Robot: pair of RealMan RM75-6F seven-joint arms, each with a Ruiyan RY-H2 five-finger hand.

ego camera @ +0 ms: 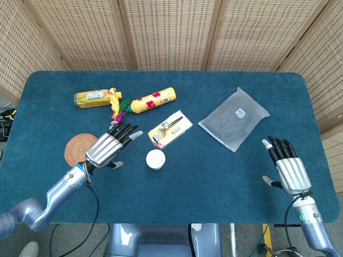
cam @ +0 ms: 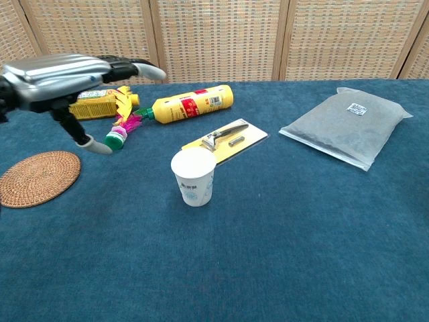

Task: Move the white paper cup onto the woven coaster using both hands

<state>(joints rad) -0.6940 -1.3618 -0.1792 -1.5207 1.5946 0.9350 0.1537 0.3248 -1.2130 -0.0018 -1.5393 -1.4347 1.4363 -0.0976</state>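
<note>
Left hand (ego camera: pixel 107 148) flat, fingers spread, empty, hovering between coaster (ego camera: pixel 80 150) and cup (ego camera: pixel 155 158). Right hand (ego camera: pixel 289 170) spread, empty, near bench (ego camera: pixel 214 182) edge.

The head view looks steeply down from above the near edge of the table (ego camera: pixel 268 107), facing the screen (ego camera: pixel 171 32) behind it, and is far enough back to take in the whole blue tabletop with the cup (ego camera: pixel 155 159) near the middle. The chest view sits much lower and closer, looking down at a slant across the table (cam: pixel 301 255) toward the same screen (cam: pixel 214 33), with the cup (cam: pixel 194 176) large at its center. Both views share the cup and the things lying around it, left, right and beyond it; only the head view shows the table's near edge.
</note>
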